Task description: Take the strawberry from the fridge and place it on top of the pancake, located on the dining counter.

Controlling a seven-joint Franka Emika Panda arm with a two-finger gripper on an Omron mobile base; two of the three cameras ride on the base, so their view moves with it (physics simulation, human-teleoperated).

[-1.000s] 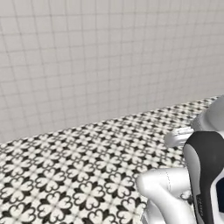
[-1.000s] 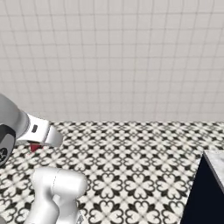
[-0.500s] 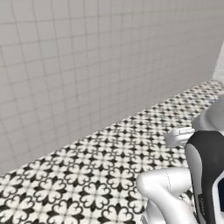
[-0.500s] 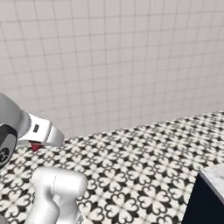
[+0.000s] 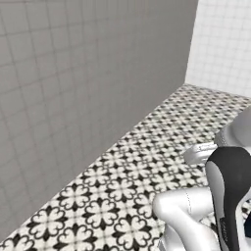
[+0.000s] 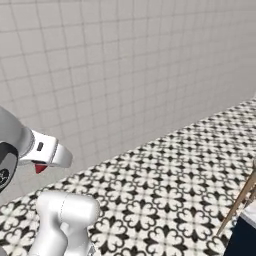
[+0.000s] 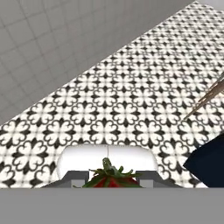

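The strawberry [image 7: 111, 179], red with green leaves, sits between the two dark finger tips at the bottom of the hand view, and my gripper [image 7: 111, 183] is shut on it. In the right base view the strawberry [image 6: 40, 168] shows as a small red tip under the white hand at the left, where the gripper [image 6: 41, 165] hangs above the patterned floor. A navy blue corner of the dining counter [image 7: 211, 163] shows at the lower right of the hand view, and the dining counter [image 6: 243, 237] also sits in the right base view's bottom right corner. The pancake and the fridge are out of view.
A grey tiled wall [image 5: 73, 98] runs close along the left, meeting a white tiled wall [image 5: 223, 44] at a corner ahead. Black-and-white patterned floor [image 6: 165, 185] spreads in front. Thin wooden stool legs [image 6: 240, 200] slant beside the navy counter base.
The whole picture has swung as the base turns: the wall corner has come into the left base view, and the stool legs and navy counter show at the right. The grip on the strawberry is unchanged.
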